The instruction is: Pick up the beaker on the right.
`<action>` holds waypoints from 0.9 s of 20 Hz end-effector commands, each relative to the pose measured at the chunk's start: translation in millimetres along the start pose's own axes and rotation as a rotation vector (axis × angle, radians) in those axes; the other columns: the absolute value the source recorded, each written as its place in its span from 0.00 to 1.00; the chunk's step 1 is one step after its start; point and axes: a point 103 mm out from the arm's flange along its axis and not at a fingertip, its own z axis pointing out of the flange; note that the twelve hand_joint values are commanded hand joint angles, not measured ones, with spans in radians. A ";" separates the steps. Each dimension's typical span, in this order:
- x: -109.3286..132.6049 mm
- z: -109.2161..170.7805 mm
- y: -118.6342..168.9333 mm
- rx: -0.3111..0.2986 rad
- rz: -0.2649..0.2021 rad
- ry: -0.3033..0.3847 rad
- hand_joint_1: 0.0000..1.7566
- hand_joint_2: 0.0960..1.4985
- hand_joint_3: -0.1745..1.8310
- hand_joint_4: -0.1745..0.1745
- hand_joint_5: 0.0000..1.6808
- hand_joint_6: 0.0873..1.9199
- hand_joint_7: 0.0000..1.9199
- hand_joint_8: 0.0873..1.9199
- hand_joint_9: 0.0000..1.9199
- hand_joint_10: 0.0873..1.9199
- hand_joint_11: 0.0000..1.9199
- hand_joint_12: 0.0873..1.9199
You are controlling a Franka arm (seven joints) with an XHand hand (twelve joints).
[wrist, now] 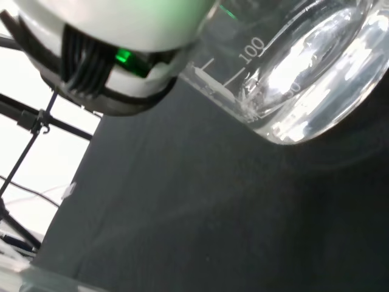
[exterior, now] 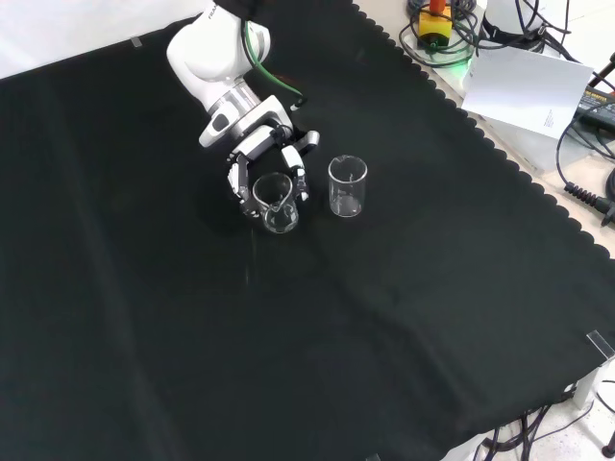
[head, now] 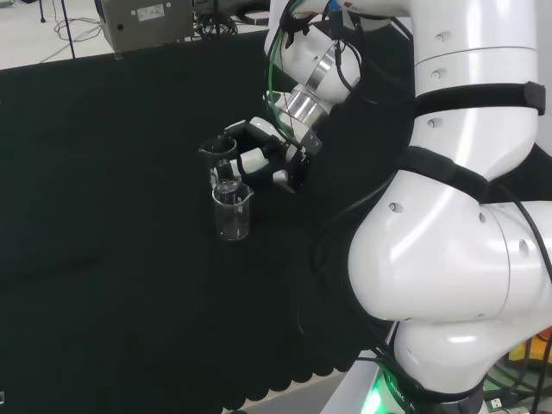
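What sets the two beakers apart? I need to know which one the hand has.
In the front view, the left beaker sits between the fingers of the hand, curled round it; the right beaker stands free, untouched. The left beaker looks tilted; the right beaker stands upright. Both are clear glass and look empty.

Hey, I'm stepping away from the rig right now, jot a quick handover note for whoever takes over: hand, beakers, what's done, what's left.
Hand: raised over the cloth, fingers curled round a clear beaker, the left one of the two in the front view. In the wrist view that beaker's glass wall sits close against the palm.
Second beaker: stands upright and free on the black cloth, just to the right in the front view, apart from the hand.
Done: hand has reached a beaker and closed round it.
Left: the rest of the lift. Check that it is the intended one.
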 end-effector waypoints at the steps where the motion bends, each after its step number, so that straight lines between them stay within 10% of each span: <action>1: 24.1 -30.0 -11.5 -0.218 -0.006 -0.118 0.75 0.45 0.33 0.02 0.76 0.26 0.70 0.23 0.83 0.14 0.67 0.34; 18: 51.1 -145.3 -56.0 -0.184 0.020 -0.336 0.75 0.36 0.48 0.00 0.72 0.39 0.66 0.38 0.87 0.21 0.68 0.37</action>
